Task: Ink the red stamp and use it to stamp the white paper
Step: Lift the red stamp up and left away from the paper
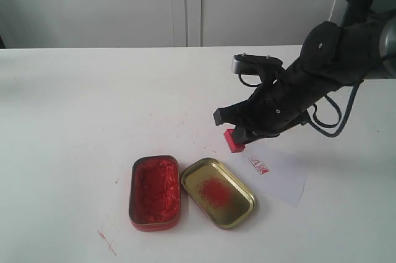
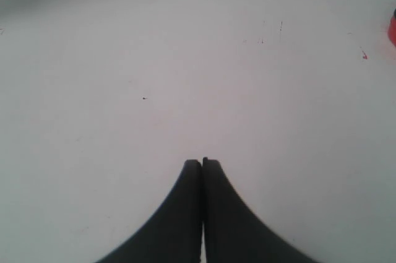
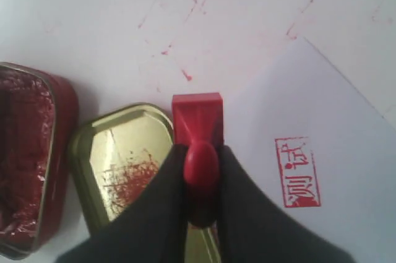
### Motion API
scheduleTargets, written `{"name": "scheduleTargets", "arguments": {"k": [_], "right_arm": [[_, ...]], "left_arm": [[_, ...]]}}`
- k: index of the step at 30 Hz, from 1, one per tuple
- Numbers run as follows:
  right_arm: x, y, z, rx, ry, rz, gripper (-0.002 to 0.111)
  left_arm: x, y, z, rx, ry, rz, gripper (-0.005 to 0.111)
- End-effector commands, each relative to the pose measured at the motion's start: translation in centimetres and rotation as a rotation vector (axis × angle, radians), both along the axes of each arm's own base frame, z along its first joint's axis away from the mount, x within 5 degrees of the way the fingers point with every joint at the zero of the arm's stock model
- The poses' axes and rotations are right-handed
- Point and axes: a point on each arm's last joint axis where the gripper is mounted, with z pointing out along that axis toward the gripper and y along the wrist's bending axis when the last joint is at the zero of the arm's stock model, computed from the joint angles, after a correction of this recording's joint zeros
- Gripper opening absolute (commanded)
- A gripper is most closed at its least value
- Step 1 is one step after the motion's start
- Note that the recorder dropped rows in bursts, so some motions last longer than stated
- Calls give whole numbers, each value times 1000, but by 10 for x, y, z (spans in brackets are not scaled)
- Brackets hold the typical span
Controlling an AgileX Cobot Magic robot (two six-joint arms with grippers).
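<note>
We see the right jaws clamped on the rounded knob of the small red stamp (image 3: 197, 117), its square block base at the edge of the white paper (image 3: 337, 120) beside the gold lid (image 3: 124, 151), left jaws pressed shut.

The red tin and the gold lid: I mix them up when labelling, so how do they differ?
The red tin is filled with red ink paste; the gold lid carries only a red smear in its middle. The red tin's outer wall is red; the gold lid is brassy throughout. Both are rounded rectangles of similar size, lying open side up.
</note>
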Motion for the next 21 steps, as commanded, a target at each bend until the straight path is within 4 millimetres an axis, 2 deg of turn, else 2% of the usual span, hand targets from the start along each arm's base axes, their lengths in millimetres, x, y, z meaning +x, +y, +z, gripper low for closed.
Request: {"name": "scheduleTargets", "arguments": {"k": [1,5,14,21], "right_arm": [[5,3,9,79,-43,-21,0],[10,12,14,187,-58,-41,0],[30,29,18,275,17,-2,0],[47,40,9,328,82,12,0]], "left_arm": [[0,0,-3,-3,7,-5,0],[0,0,-3,-3,7,-5,0],[0,0,-3,-3,7,-5,0],[0,0,-3,-3,7,-5,0]]}}
